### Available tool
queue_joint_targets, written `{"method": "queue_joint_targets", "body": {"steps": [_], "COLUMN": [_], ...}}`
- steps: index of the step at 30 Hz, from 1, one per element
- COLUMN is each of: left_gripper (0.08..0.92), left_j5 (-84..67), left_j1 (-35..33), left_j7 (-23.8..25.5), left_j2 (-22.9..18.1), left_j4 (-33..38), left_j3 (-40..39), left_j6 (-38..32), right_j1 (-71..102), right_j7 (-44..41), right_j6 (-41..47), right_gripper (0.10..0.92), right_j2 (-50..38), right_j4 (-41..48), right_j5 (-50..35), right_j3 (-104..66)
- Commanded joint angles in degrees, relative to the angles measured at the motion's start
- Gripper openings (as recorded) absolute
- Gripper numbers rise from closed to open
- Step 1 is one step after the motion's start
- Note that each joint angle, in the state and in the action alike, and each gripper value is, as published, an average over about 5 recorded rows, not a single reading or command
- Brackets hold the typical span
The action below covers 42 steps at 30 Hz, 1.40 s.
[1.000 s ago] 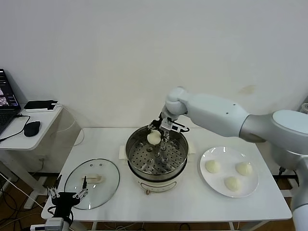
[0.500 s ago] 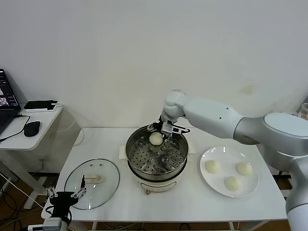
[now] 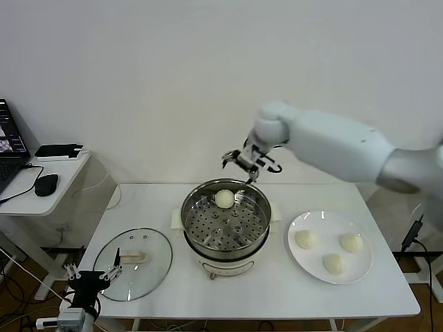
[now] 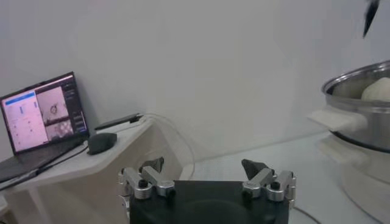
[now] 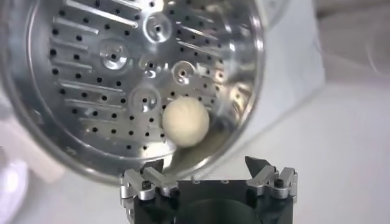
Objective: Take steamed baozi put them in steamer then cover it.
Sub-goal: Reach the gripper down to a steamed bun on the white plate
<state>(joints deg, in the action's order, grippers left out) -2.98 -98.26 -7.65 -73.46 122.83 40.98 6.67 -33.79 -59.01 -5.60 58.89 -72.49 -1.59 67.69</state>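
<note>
The steel steamer (image 3: 225, 223) stands mid-table on its cream base. One cream-white baozi (image 3: 223, 199) lies on the perforated tray near the far rim; it also shows in the right wrist view (image 5: 185, 122). Three more baozi (image 3: 306, 238) lie on the white plate (image 3: 317, 270) at the right. The glass cover (image 3: 132, 263) with its cream handle lies flat at the table's front left. My right gripper (image 3: 248, 160) is open and empty, raised above and behind the steamer's far rim. My left gripper (image 3: 91, 278) is open and empty, raised above the table's front-left edge, next to the cover.
A side desk at the far left holds a laptop (image 3: 8, 149), a mouse (image 3: 46, 184) and a dark flat device (image 3: 58, 150). A white wall stands close behind the table. Bare table lies between steamer and plate and along the front edge.
My right gripper has let go of the baozi onto the tray and has risen up and back from the steamer. The left arm has barely moved.
</note>
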Motion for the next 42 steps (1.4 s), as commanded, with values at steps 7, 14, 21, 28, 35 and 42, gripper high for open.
{"method": "queue_joint_targets", "body": {"steps": [7, 14, 21, 28, 35, 42], "left_gripper": [0.823, 0.823, 0.823, 0.823, 0.823, 0.823], "left_j5": [-1.4, -1.1, -0.7, -0.6, -0.3, 0.0], "left_j1": [2.8, 3.1, 2.6, 2.1, 1.5, 0.9], "left_j7": [0.2, 0.2, 0.0, 0.0, 0.2, 0.2], "left_j2": [4.9, 5.7, 5.7, 5.5, 4.7, 4.1], "left_j4": [-0.5, -0.9, -0.6, -0.4, -0.4, -0.4], "left_j3": [-0.8, -1.4, -1.0, 0.4, 1.2, 1.9], "left_j6": [1.1, 1.1, 1.2, 1.3, 1.2, 1.2], "right_j1": [0.4, 13.4, 32.6, 38.5, 40.1, 39.7], "right_j7": [-3.7, -2.8, -1.6, -1.0, -1.3, -0.9], "right_j6": [23.5, 22.4, 21.7, 20.5, 17.7, 15.9], "right_gripper": [0.823, 0.823, 0.823, 0.823, 0.823, 0.823], "right_j2": [-31.9, -37.5, -35.0, -28.4, -20.3, -14.2], "right_j4": [-20.1, -21.2, -14.8, -7.4, -0.4, 6.0], "right_j5": [-9.0, -3.8, 3.0, 6.1, 8.8, 11.0], "right_j3": [1.0, -4.4, -19.3, -23.8, -26.4, -27.2]}}
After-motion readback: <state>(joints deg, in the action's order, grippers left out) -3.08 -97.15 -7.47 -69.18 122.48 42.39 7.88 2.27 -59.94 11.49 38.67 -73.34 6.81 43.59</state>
